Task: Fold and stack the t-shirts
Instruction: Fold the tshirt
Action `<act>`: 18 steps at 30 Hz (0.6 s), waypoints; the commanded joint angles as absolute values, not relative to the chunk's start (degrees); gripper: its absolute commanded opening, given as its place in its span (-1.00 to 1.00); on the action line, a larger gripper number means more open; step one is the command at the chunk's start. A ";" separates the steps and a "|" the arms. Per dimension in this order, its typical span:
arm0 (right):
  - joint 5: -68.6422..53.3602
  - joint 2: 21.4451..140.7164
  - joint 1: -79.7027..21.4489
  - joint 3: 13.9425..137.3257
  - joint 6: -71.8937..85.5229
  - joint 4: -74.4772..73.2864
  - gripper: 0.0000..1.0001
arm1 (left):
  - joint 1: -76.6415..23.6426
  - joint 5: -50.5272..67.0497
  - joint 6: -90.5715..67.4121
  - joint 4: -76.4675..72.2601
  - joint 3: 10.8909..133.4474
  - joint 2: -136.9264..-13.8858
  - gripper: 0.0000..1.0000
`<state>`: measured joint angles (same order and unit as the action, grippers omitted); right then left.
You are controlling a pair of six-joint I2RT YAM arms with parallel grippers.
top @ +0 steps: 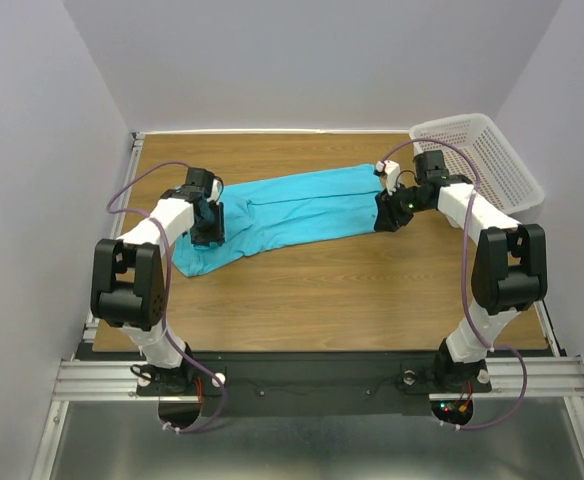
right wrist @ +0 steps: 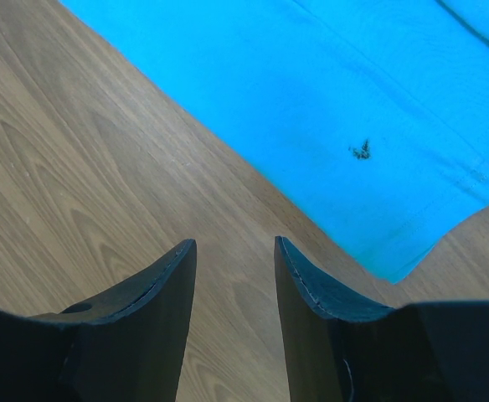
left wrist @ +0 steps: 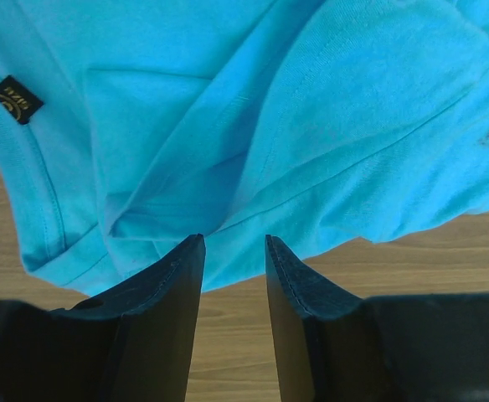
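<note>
One turquoise t-shirt lies on the wooden table as a long folded band running from lower left to upper right. My left gripper hovers over its left end, near the neck. In the left wrist view the gripper is open, with its tips at the shirt's rumpled near edge and bare wood between the fingers. The dark neck label shows at the far left. My right gripper sits at the shirt's right end. It is open over bare wood, with the shirt's hem corner just beyond it.
A white perforated basket stands at the back right corner, close behind the right arm. Bare wooden table stretches between the shirt and the arm bases. Grey walls enclose the table on three sides.
</note>
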<state>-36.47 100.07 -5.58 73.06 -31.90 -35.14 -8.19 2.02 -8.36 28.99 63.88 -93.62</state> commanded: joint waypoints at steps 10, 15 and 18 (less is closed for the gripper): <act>-37.71 98.09 -5.10 73.04 -32.61 -33.57 -0.04 | -11.25 -7.04 -4.66 31.20 69.87 -98.43 -0.07; -37.53 97.91 -5.10 72.95 -32.61 -33.57 -0.03 | -11.25 -3.53 -3.78 31.20 71.72 -100.54 -0.14; -37.53 98.00 -4.84 72.95 -32.61 -33.57 -0.03 | -11.25 -2.11 -3.34 31.38 72.68 -101.42 -0.22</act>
